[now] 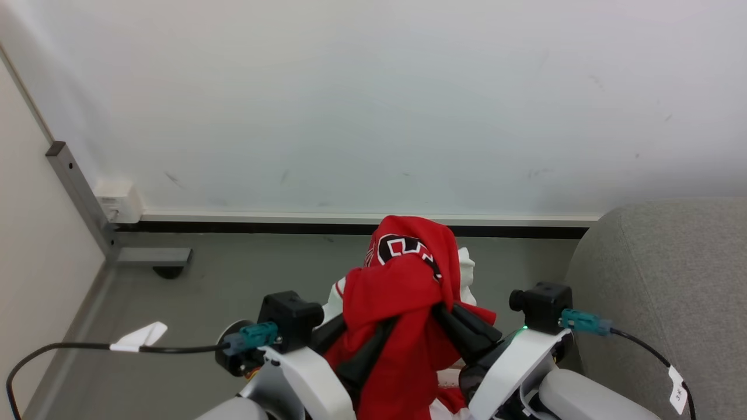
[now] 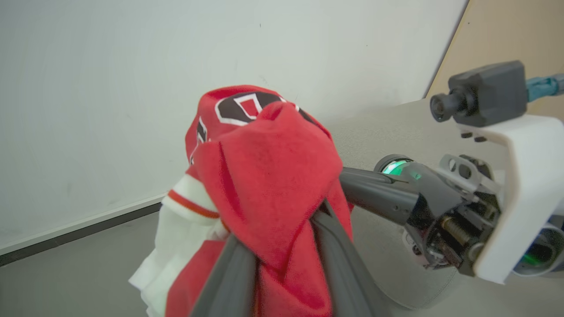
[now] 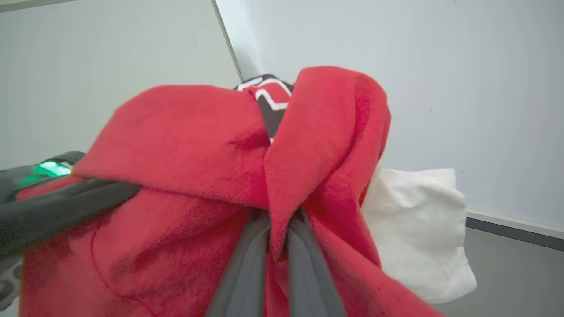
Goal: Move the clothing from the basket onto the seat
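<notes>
noting the clothing (image 1: 402, 291) up in the air between both grippers, bunched into a peaked heap above the grey floor (image 1: 222, 280) and in front of the white wall (image 1: 373, 105). bright red, soft, fleecy-looking fabric, folded over itself in thick creases. a white cuff (image 3: 414, 229) hangs out on the far side; the left wrist view shows more white trim with a thin red-orange stripe (image 2: 191, 207) across it. at the top of the heap sits a black patch with white-outlined lettering (image 1: 402, 248); it is creased and only part shows, so no word can be read. left gripper (image 1: 359, 347): dark fingers a narrow way apart, a thick fold of red packed between them and draped over the tips. right gripper (image 1: 461, 326): fingers drawn close together, pinching a thinner fold of the same cloth, with a green light glowing at its base. the seat (image 1: 659, 280), light grey upholstery with a rounded corner, stands to the robot's right, near the clothing but not touching it. a small white tag (image 1: 678, 389) on the right arm's cable carries marks too small to read.
</notes>
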### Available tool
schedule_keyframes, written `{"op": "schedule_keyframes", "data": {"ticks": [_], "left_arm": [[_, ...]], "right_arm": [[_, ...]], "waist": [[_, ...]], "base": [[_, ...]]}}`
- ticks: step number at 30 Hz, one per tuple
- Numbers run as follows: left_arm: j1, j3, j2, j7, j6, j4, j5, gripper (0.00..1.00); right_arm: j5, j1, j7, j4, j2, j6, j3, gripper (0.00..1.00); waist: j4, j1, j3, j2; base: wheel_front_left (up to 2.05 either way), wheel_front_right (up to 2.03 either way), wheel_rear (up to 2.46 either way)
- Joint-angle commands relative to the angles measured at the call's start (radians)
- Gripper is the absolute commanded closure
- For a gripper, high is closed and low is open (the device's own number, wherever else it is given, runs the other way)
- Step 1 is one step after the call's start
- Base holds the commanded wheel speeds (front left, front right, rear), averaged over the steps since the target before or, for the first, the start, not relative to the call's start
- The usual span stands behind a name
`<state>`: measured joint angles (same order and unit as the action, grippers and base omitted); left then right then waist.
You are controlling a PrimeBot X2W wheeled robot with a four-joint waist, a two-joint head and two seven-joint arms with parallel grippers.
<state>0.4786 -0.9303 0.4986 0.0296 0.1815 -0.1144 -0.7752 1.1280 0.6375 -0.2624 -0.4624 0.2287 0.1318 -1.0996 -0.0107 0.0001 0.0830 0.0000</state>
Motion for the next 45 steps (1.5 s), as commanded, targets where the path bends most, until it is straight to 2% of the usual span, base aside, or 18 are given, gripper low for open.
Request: {"op": "schedule_keyframes", "data": {"ticks": [1,13,20,30,39,45], "left_arm": [[-0.014,0.004,-0.001,-0.01,0.004,0.003,0.002,0.0],[-0.023,-0.001,-0.017,-0.081,0.01,0.035,0.038,0.0],[-0.03,-0.012,-0.039,-0.136,0.007,0.062,0.061,0.0],[-0.017,-0.023,-0.07,-0.178,-0.004,0.092,0.075,0.0],[0.008,-0.031,-0.079,-0.194,-0.009,0.092,0.095,0.0],[0.055,-0.028,-0.075,-0.194,-0.019,0.066,0.121,0.0]], "right_arm": [[-0.002,-0.015,-0.003,0.01,0.011,-0.002,0.018,1.0],[-0.055,-0.052,-0.004,0.072,0.089,-0.002,0.201,1.0],[-0.1,-0.075,-0.004,0.121,0.148,-0.002,0.313,1.0],[-0.166,-0.112,-0.003,0.199,0.195,-0.002,0.435,1.0],[-0.22,-0.128,-0.003,0.21,0.191,-0.002,0.501,1.0],[-0.285,-0.072,-0.003,0.173,0.142,-0.002,0.638,1.0]], "waist": [[-0.002,-0.0001,0.0,0.0],[-0.066,-0.0001,-0.018,0.0],[-0.142,-0.0001,-0.037,0.0],[-0.26,-0.0001,-0.068,0.0],[-0.303,-0.0001,-0.11,0.0],[-0.286,-0.0001,-0.197,0.0]], "base": [[0.0,0.0,0.0],[0.0,0.0,0.0],[0.0,0.0,0.0],[0.0,0.0,0.0],[0.0,0.0,0.0],[0.0,0.0,0.0]]}}
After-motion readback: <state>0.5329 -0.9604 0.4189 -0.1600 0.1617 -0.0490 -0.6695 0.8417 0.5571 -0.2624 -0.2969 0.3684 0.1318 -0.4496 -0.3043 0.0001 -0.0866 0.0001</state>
